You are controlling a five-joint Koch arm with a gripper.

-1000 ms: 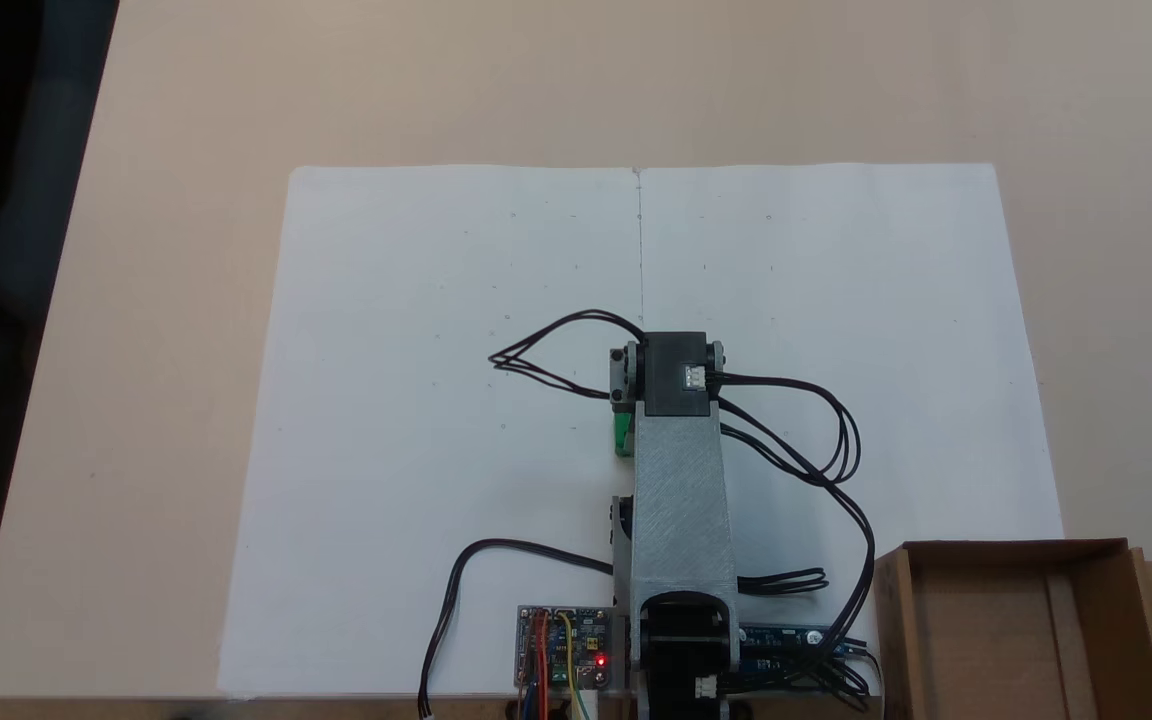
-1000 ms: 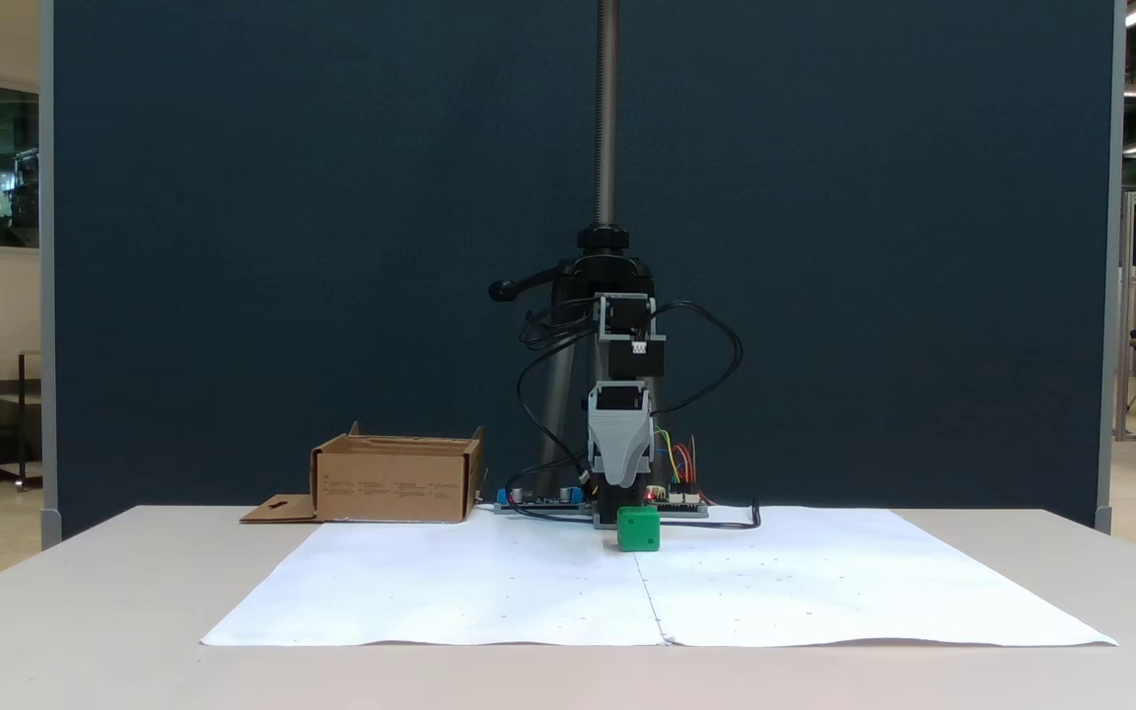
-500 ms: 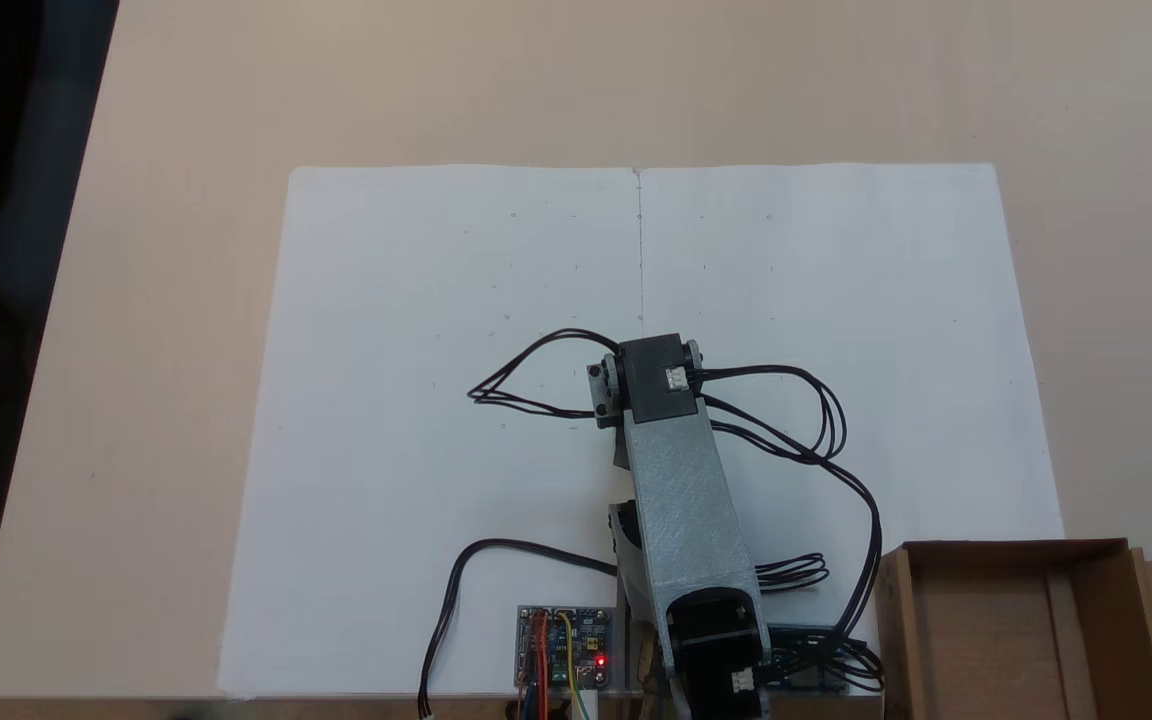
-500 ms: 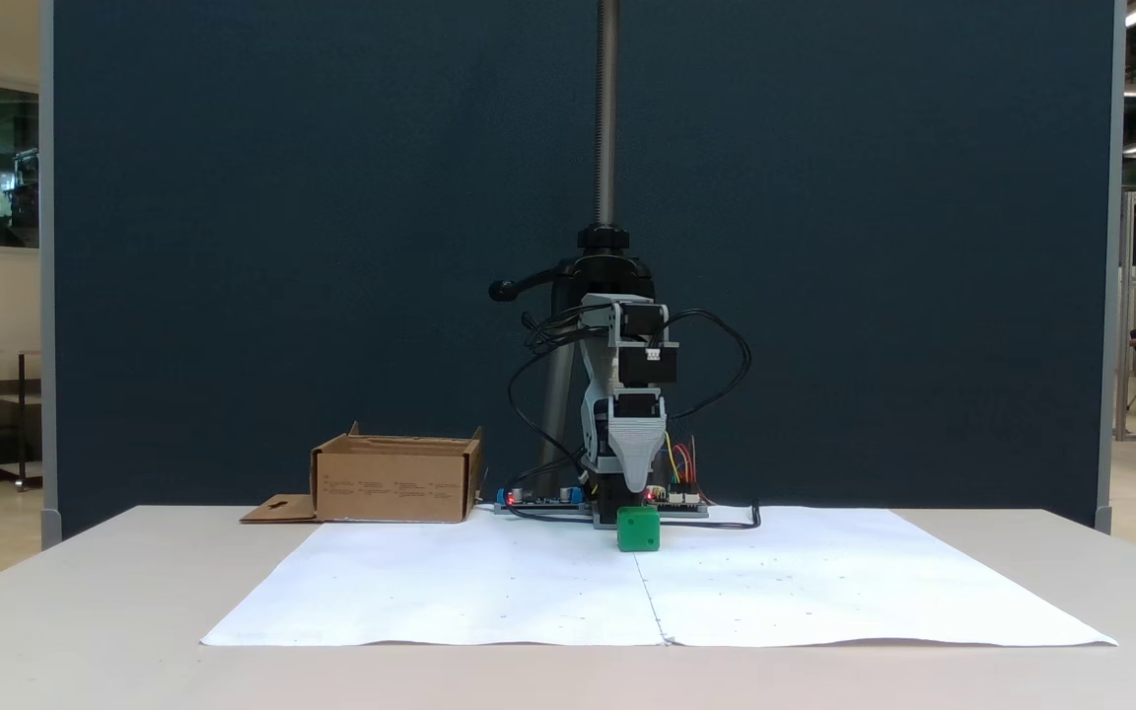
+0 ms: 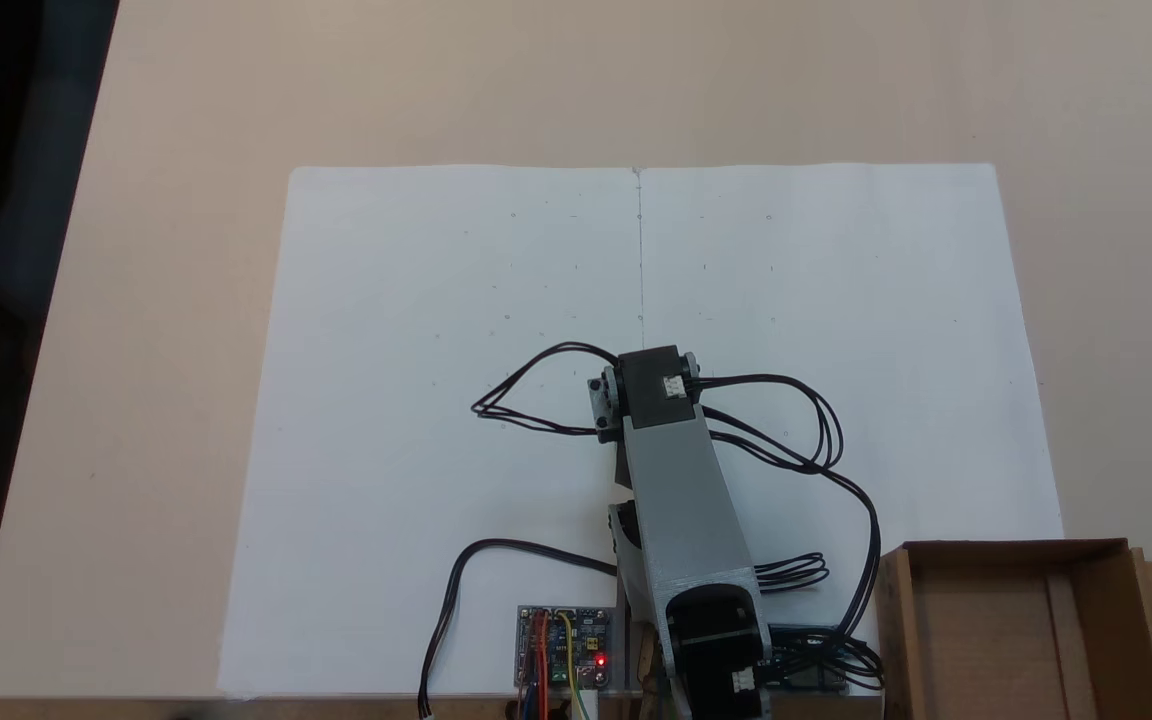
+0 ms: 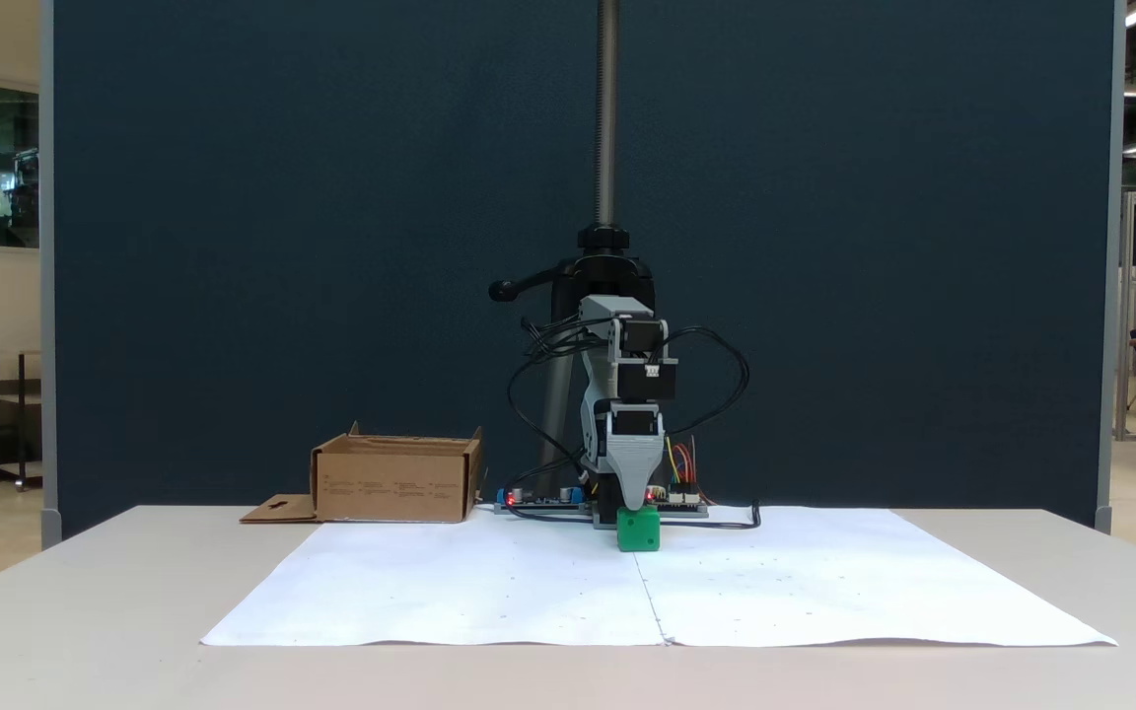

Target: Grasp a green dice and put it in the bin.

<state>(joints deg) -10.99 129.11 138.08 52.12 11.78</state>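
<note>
On the table (image 6: 85,592) lie two white sheets (image 6: 450,582) side by side, one bin (image 6: 395,480) at far left in a fixed view, one arm (image 5: 681,500) and one dice (image 6: 638,530) (on the sheets' seam). Directly below the gripper (image 6: 634,501) sits the dice; jaw state cannot be told

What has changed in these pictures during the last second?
The arm swung, so its far end now points a little left in the top-down view, and the end effector came down until it sits just above the green dice. Dice, cardboard box and paper sheets did not move.
</note>
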